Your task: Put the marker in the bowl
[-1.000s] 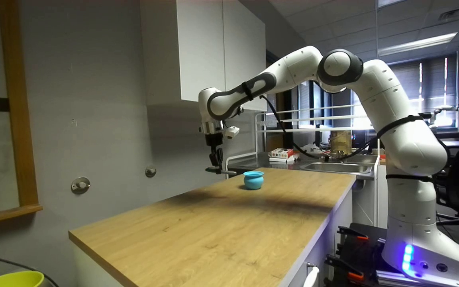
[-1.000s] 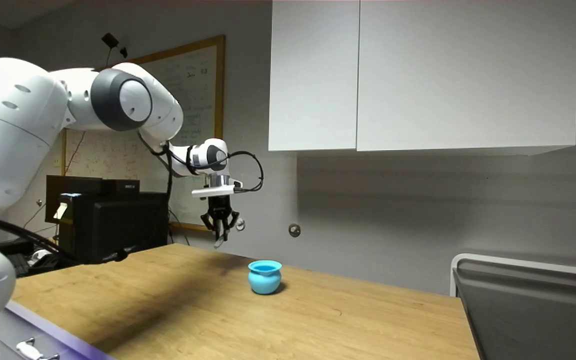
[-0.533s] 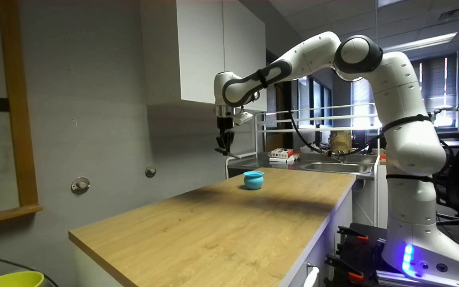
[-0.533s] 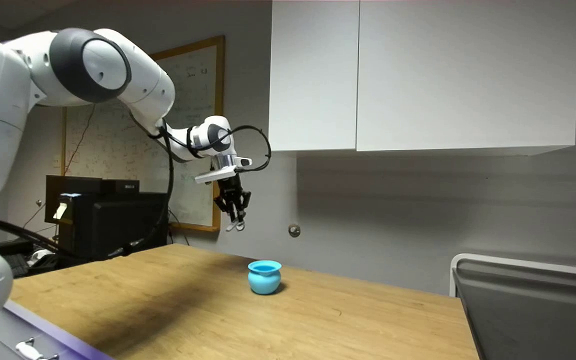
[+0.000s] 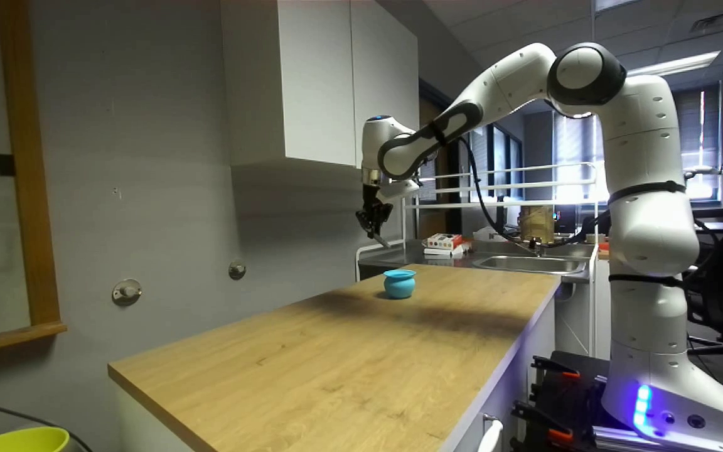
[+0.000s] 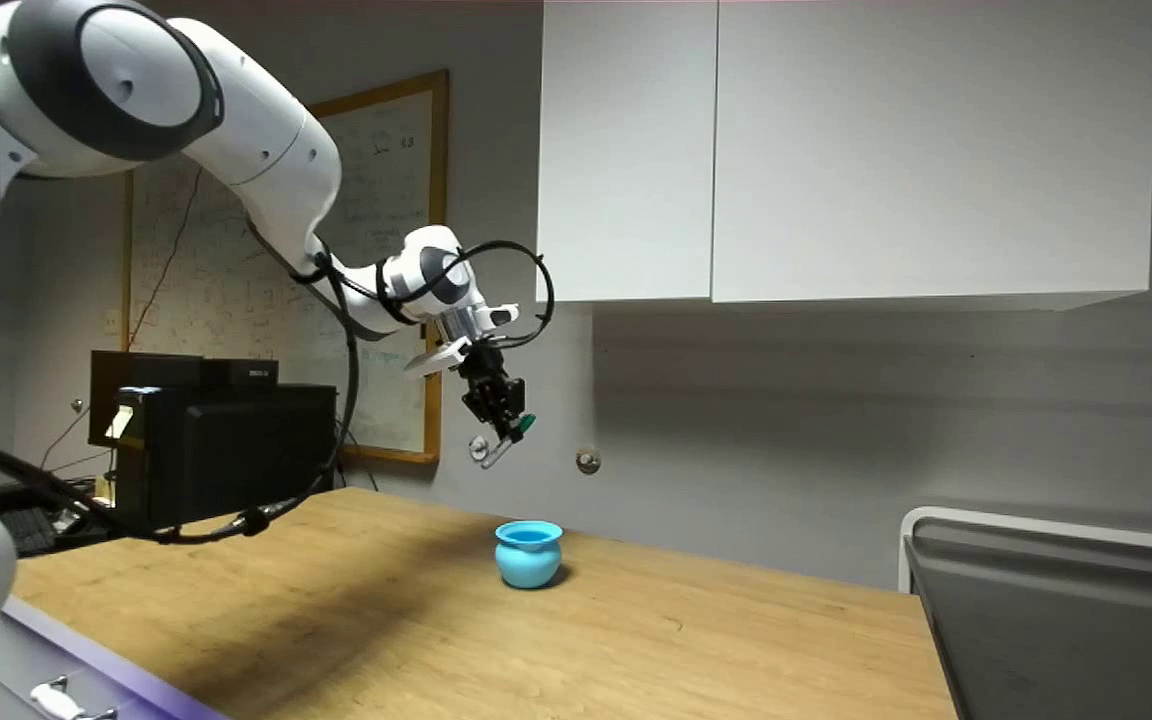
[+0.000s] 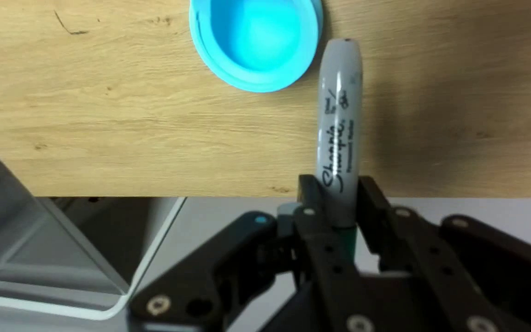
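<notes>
Countertop (image 5: 336,364): pale tan, wood-look, fine grain running along the edge, lightly scratched and flecked, shaded in soft patches.
Wall (image 6: 836,420): plain gray, round metal fittings (image 5: 127,292) set in it.
Cabinets (image 6: 836,150): flat, smooth, white, mounted above the countertop.
Whiteboard (image 6: 386,190): wood-framed, faintly written on.
Sink (image 5: 528,272): metal, past the countertop's far end in an exterior view; red-and-white box (image 5: 444,242) near it.
Arm (image 5: 650,226): white, rounded segments, dark joint rings.
Bowl (image 6: 529,560): turquoise, smooth, round-bellied, neck pinched, rim flared; upright on the countertop.
Marker (image 7: 339,129): slim cylinder, glossy gray barrel, black "Sharpie" lettering; in the air, tilted, gray end lowest, higher than the bowl and apart from it.
Gripper (image 7: 339,196): black, jointed, clamped around the marker beside its green part.
</notes>
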### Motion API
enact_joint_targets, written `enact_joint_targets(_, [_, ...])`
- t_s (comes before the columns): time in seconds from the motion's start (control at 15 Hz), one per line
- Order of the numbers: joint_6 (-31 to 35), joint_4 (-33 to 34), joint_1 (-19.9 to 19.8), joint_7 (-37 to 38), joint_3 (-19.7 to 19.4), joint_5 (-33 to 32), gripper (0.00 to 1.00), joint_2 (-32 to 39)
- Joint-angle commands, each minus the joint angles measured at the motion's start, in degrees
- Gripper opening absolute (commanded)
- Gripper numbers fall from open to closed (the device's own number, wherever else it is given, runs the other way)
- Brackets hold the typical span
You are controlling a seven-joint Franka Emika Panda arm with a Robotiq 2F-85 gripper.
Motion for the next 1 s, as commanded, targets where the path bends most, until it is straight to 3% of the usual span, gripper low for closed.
enact_joint_targets(0.0, [4.2, -6.5, -1.3, 13.7, -0.7, -8.1, 0.06, -4.4])
enact_joint_targets(0.47, [3.2, -11.0, -4.5, 43.5, 0.1, -28.0, 0.06, -7.0])
enact_joint_targets(0.93, [-1.8, -16.2, -2.5, 68.9, 3.3, -41.7, 0.06, -6.8])
